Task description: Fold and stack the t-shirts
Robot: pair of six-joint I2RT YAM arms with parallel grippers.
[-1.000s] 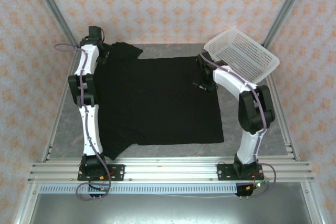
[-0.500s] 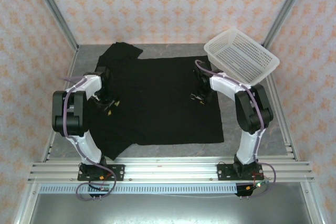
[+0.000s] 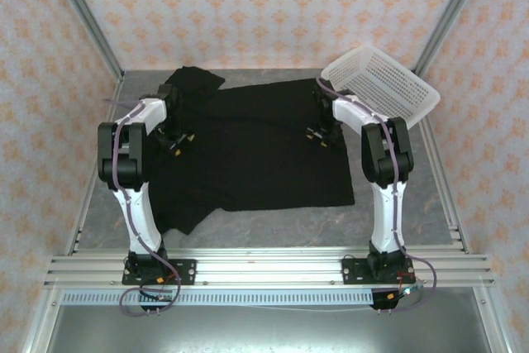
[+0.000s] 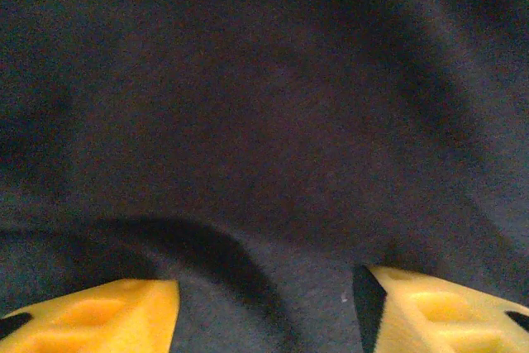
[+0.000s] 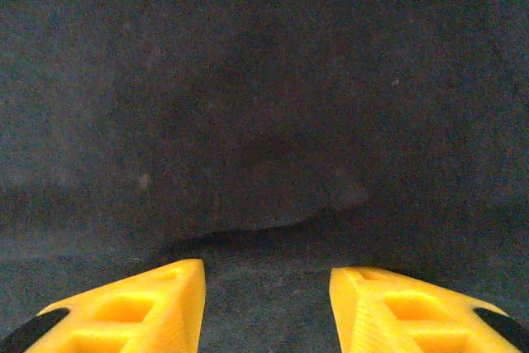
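Observation:
A black t-shirt [image 3: 248,155] lies spread on the grey table, plain side up, one sleeve at the far left and one at the near left. My left gripper [image 3: 178,140] stands on its left part, near the far sleeve. My right gripper [image 3: 316,132] stands on its right part, beside the basket. In the left wrist view the left gripper [image 4: 264,295] has its yellow fingers wide apart, with a low ridge of the t-shirt [image 4: 264,121] between them. The right gripper [image 5: 266,287] is also open over the t-shirt [image 5: 264,105], with a shallow crease just ahead of its tips.
A white mesh basket [image 3: 380,84] sits tilted at the far right corner, close behind the right arm. Metal frame posts run along both sides of the table [image 3: 273,225], and a rail [image 3: 264,269] crosses its near edge. Bare grey table shows in front of the shirt's hem.
Both grippers have moved toward the far side of the table. The shirt has slid that way with them, more on the right, so its hem now lies slanted.

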